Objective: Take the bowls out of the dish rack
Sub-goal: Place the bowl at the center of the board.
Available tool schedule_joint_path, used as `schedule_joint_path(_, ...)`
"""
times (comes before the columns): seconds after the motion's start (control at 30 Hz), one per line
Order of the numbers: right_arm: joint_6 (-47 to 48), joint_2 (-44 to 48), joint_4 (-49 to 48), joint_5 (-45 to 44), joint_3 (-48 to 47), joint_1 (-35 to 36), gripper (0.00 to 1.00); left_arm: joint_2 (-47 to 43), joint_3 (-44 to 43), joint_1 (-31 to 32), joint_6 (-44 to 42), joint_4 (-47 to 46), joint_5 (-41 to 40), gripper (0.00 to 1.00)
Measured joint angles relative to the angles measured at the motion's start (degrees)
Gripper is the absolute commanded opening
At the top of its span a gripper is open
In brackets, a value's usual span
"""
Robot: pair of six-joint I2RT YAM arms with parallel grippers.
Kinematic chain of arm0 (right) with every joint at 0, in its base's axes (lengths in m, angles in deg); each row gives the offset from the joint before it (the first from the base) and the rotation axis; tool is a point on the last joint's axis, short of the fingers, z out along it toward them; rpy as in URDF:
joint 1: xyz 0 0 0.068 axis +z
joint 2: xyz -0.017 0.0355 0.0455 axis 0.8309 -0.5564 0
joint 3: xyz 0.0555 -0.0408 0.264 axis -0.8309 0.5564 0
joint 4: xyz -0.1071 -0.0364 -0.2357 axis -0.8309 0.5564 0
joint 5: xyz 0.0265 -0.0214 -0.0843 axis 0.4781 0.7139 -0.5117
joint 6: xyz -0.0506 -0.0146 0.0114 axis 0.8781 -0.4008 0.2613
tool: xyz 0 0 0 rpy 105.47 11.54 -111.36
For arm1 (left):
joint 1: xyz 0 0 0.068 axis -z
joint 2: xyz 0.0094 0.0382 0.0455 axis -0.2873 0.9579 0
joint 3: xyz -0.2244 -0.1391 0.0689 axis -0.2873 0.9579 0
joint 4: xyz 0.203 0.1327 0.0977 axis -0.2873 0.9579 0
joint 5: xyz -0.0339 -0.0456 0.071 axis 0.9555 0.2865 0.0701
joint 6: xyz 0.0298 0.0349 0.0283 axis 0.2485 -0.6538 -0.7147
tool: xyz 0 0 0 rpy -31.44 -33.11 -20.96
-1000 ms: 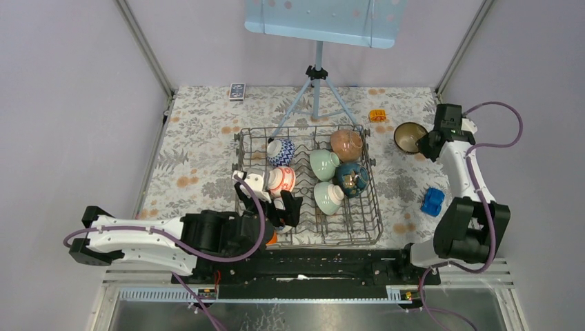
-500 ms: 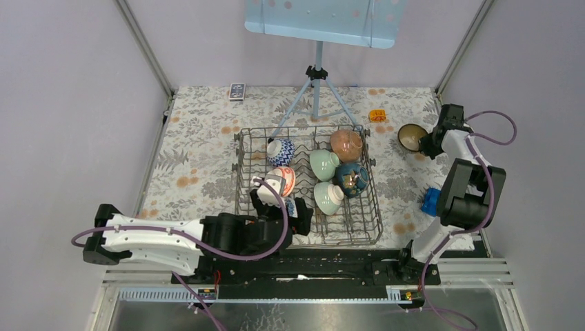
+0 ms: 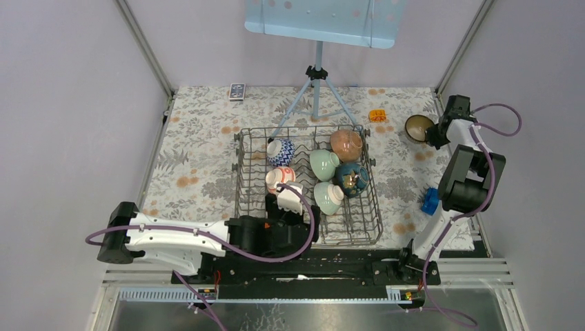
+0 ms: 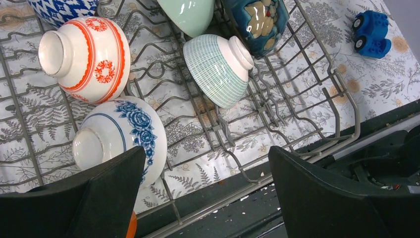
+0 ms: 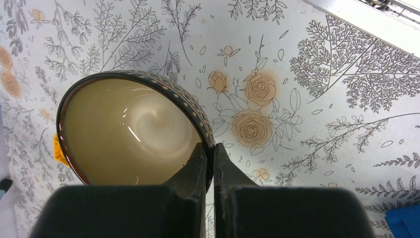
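Dark brown bowl w/ tan inside [image 5: 133,131], outside the dish rack [image 3: 373,200], is pinched at its rim by the right gripper [image 5: 209,158] over the floral cloth [image 3: 200,138], far right. Other bowls lie in rack, incl. red-and-white bowl [image 4: 86,57] and blue-rose bowl [image 4: 124,139]. Left gripper [image 4: 205,163], jaws wide and holding nothing, hovers over middle of rack's near part.

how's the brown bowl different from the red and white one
The brown bowl is dark outside, tan inside; the red-and-white bowl is white with red bands. The brown bowl is outside the dish rack; the red-and-white bowl lies on its side among its tines. The right gripper pinches the brown bowl's rim; nothing grips the red-and-white bowl. Both are small round bowls.
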Motion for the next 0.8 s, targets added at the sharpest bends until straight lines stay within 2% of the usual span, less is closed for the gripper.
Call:
schedule_joint_path(0.27, 0.6, -3.6, 2.3, -0.9, -3.4, -0.2, 0.00, 0.3, -0.1, -0.7, 0.0, 0.0, 0.4, 0.99)
schedule_joint_path(0.8, 3.0, -4.2, 3.1, -1.3, -3.3, -0.2, 0.00, 2.2, -0.4, -1.4, 0.0, 0.0, 2.1, 0.99)
